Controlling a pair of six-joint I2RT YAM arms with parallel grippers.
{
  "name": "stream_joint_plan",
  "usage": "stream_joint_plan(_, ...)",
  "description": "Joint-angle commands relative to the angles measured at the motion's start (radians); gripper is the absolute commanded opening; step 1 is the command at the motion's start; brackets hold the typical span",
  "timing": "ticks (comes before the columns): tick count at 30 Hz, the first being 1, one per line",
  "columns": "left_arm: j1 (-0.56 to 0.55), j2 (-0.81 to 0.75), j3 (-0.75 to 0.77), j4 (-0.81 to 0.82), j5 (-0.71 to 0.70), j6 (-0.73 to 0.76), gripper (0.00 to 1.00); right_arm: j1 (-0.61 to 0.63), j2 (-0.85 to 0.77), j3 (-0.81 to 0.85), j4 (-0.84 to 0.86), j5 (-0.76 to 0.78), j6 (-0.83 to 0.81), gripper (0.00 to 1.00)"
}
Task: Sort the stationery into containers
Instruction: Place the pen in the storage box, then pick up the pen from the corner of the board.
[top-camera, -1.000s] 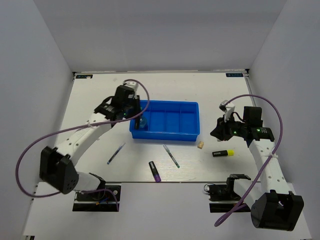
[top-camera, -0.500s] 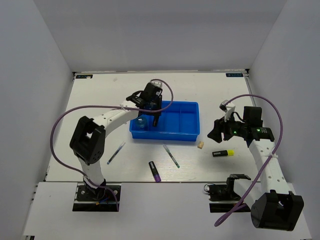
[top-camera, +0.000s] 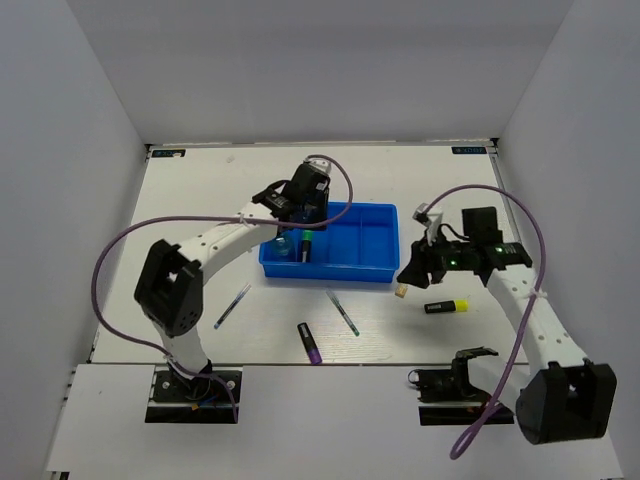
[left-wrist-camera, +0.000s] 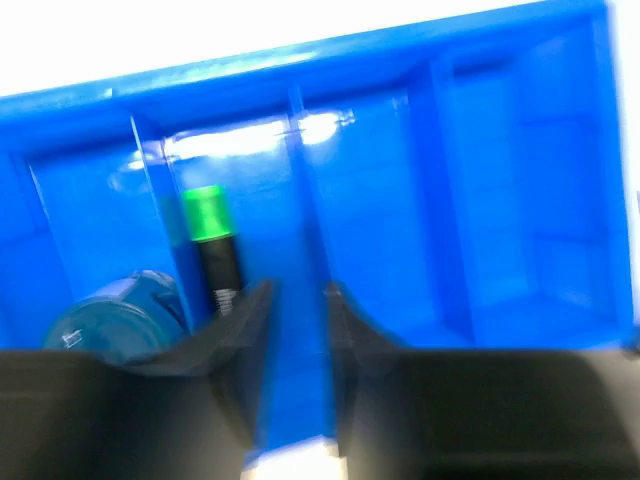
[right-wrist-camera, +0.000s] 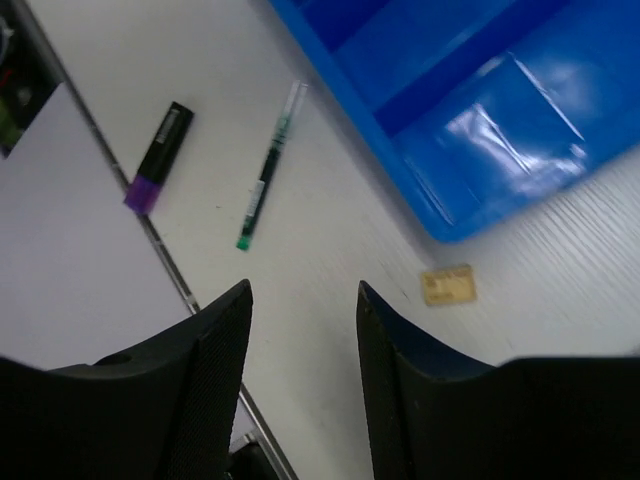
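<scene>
The blue tray (top-camera: 350, 240) sits mid-table. A bluish round piece (top-camera: 282, 245) lies in its left end, and a green-capped black marker (top-camera: 305, 246) lies in the compartment beside it; both show in the left wrist view, the round piece (left-wrist-camera: 115, 315) and the marker (left-wrist-camera: 212, 245). My left gripper (top-camera: 306, 222) hovers over the tray (left-wrist-camera: 520, 150), slightly open and empty (left-wrist-camera: 297, 300). My right gripper (top-camera: 413, 272) is open and empty (right-wrist-camera: 303, 295) above the table, near the beige eraser (top-camera: 401, 291) (right-wrist-camera: 447, 284). The yellow-black highlighter (top-camera: 447, 306) lies right of the eraser.
A thin green pen (top-camera: 342, 311) (right-wrist-camera: 267, 167), a purple-black marker (top-camera: 309, 342) (right-wrist-camera: 160, 155) and a dark blue pen (top-camera: 232, 306) lie on the table in front of the tray. The tray's near corner (right-wrist-camera: 450, 215) is beside the right gripper.
My left gripper has moved right over the tray, and the green-capped marker now lies in a compartment. My right gripper has moved left and forward towards the beige eraser.
</scene>
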Motion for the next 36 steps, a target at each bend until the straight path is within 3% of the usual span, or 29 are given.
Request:
stream_joint_plan(1,-0.050,-0.250,-0.056,-0.032,-0.046,0.056,0.27,0.140,0.088,0.113,-0.027,0.012,0.024,0.49)
stream_joint_plan(3,-0.055,-0.370,-0.124,-0.046,-0.074,0.059,0.16,0.276,0.146,0.161,-0.040,0.082,0.035,0.49)
stream_joint_plan(5,-0.050,-0.518,-0.277,-0.083,-0.120,0.059,0.21,0.345,0.229,0.233,-0.037,0.134,0.055,0.46)
stream_joint_plan(6,-0.041,-0.656,-0.307,-0.117,-0.135,0.056,0.32,0.459,0.254,0.268,-0.038,0.215,0.087,0.46)
stream_joint_plan(7,-0.038,-0.702,-0.374,-0.161,-0.179,0.057,0.68,0.495,0.277,0.284,-0.041,0.240,0.102,0.44)
stream_joint_plan(8,-0.032,-0.742,-0.402,-0.181,-0.196,0.052,0.79,0.554,0.348,0.297,-0.040,0.260,0.134,0.44)
stream_joint_plan(9,-0.014,-0.850,-0.478,-0.245,-0.212,0.052,0.84,0.617,0.372,0.326,-0.034,0.345,0.184,0.42)
stream_joint_plan(11,-0.004,-0.907,-0.520,-0.352,-0.271,0.042,0.93,0.690,0.440,0.331,-0.002,0.395,0.263,0.42)
stream_joint_plan(14,-0.003,-1.065,-0.614,-0.426,-0.344,0.022,0.93,0.794,0.500,0.322,0.084,0.496,0.433,0.50)
stream_joint_plan(17,-0.001,-1.158,-0.693,-0.457,-0.402,0.005,0.93,0.892,0.582,0.377,0.091,0.680,0.576,0.65)
stream_joint_plan(20,-0.001,-1.205,-0.735,-0.457,-0.452,0.002,0.94,0.975,0.689,0.435,0.080,0.869,0.660,0.68)
stream_joint_plan(27,-0.001,-1.239,-0.809,-0.450,-0.511,0.019,0.94,1.101,0.827,0.515,0.095,0.969,0.746,0.58)
stream_joint_plan(36,-0.003,-1.349,-0.844,-0.416,-0.528,0.033,0.94,1.158,0.870,0.514,0.104,0.949,0.780,0.57)
